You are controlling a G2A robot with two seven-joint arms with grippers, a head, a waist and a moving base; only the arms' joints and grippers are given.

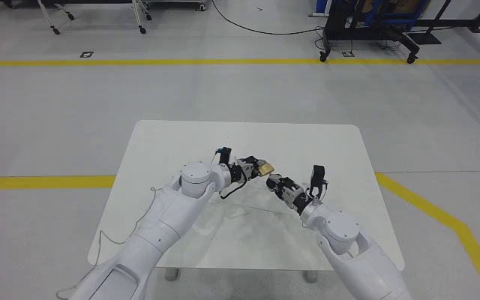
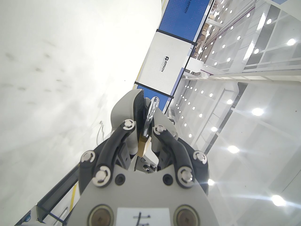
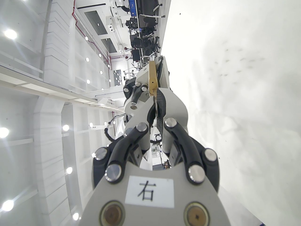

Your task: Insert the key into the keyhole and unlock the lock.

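Observation:
Both arms meet over the middle of the white table (image 1: pixel 187 150). My left gripper (image 1: pixel 251 166) (image 2: pixel 150 105) is shut on the brass padlock (image 1: pixel 264 168) (image 2: pixel 143 145). In the left wrist view a silver metal part rises from the brass body between the finger pads. My right gripper (image 1: pixel 276 180) (image 3: pixel 156 97) is shut on the thin silver key (image 3: pixel 155 105), seen edge-on. The key's tip touches the near end of the lock (image 3: pixel 152 76); how deep it sits is hidden. The left gripper's fingers (image 3: pixel 164 71) flank the lock.
Both grippers hang well clear of the tabletop, well inside its edges. Bare white table surface lies all around them. A yellow line (image 1: pixel 225 61) runs across the floor beyond the table's far edge.

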